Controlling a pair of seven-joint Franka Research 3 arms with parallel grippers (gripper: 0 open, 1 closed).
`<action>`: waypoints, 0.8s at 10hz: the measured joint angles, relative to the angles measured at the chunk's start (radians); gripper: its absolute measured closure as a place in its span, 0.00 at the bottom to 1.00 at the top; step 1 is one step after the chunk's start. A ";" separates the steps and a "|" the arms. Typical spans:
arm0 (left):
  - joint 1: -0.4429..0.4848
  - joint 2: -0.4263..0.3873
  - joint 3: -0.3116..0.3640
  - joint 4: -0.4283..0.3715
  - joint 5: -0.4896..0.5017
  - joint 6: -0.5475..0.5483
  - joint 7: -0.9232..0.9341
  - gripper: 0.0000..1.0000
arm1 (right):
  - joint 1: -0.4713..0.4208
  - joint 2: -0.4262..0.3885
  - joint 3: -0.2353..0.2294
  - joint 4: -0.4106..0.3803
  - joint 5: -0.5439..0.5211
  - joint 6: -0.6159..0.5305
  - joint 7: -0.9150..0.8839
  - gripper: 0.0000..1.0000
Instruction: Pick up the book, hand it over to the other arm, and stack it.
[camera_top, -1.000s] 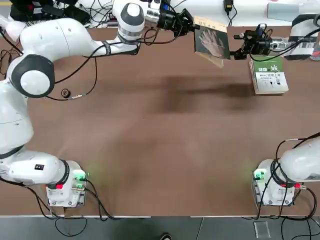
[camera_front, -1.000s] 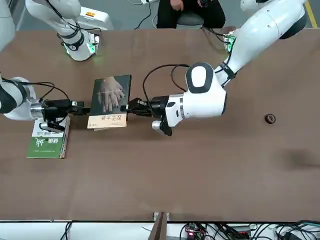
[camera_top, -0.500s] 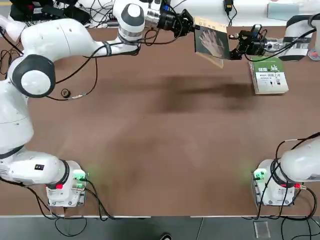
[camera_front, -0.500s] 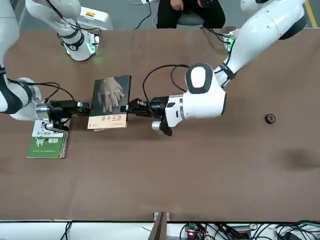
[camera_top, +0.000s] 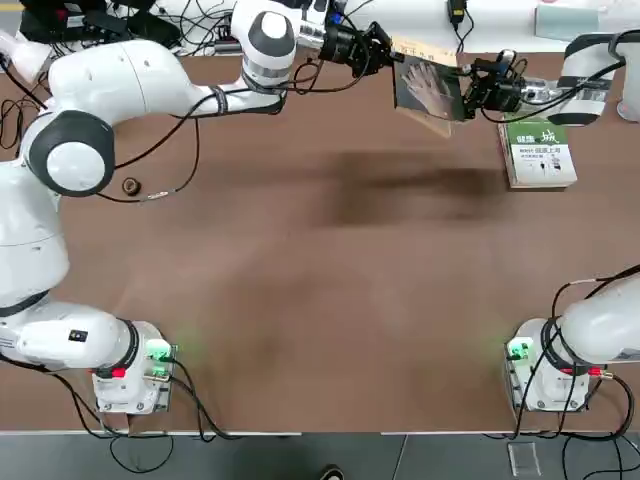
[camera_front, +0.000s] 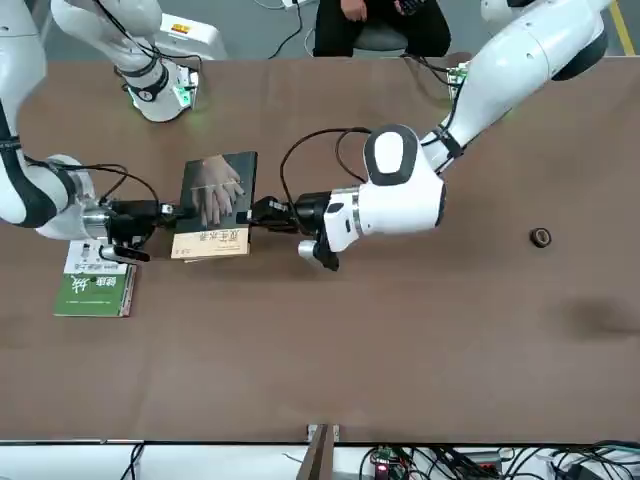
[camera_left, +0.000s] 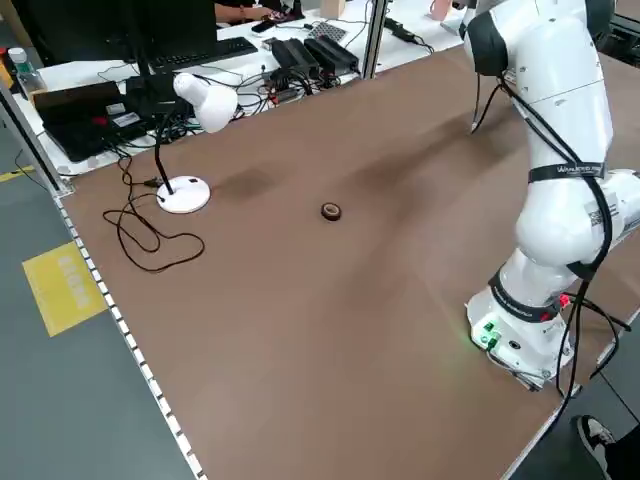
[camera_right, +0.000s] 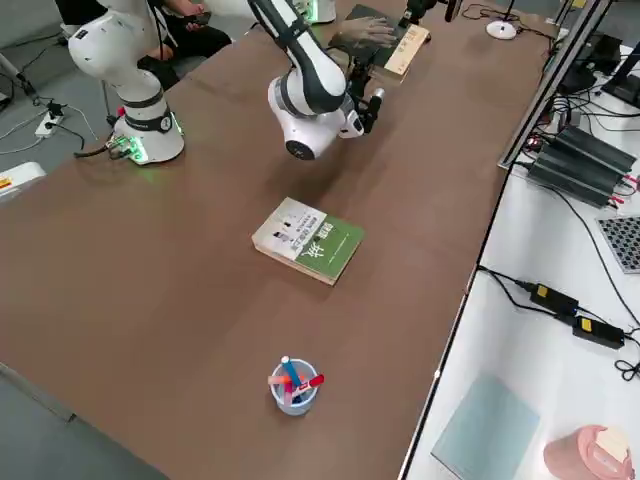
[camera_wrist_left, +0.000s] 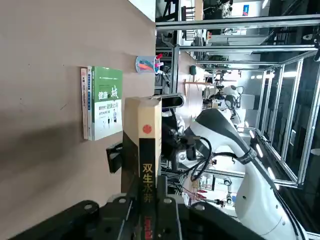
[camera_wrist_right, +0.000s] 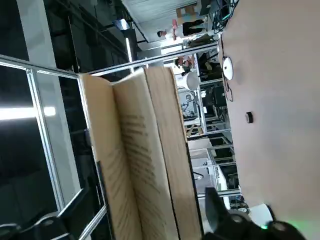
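Grey-covered book (camera_top: 428, 85) hangs above the table — left tool (camera_top: 384, 52) pinching it, right tool (camera_top: 468, 97) spread around its opposite edge.

The overhead camera looks straight down on the brown worktop (camera_top: 330, 300), with both arm bases along its lower edge. The front camera sits across from the robot, high up and facing it, so sides are mirrored there; both share the book (camera_top: 428, 88) and the green-and-white book (camera_top: 538, 152) (seen again in the front view (camera_front: 96, 288)). The left side camera stands raised off one corner, looking diagonally over the small ring (camera_left: 330, 211) and the white lamp (camera_left: 200, 105). The right side camera does likewise from the opposite side, nearest the pen cup (camera_right: 293, 385). Each wrist camera rides close behind its own hand, almost against the book's edge.
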 joint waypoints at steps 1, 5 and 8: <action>0.000 0.001 0.000 0.002 0.000 0.000 0.001 0.99 | 0.001 0.000 0.008 -0.004 0.003 0.003 0.000 0.04; 0.000 0.003 0.001 0.007 0.000 0.000 0.003 0.99 | -0.002 0.000 0.008 -0.007 0.005 0.003 0.000 0.45; 0.000 0.004 0.002 0.007 0.000 0.000 0.003 0.99 | -0.005 0.000 0.006 -0.010 0.008 -0.003 0.000 0.75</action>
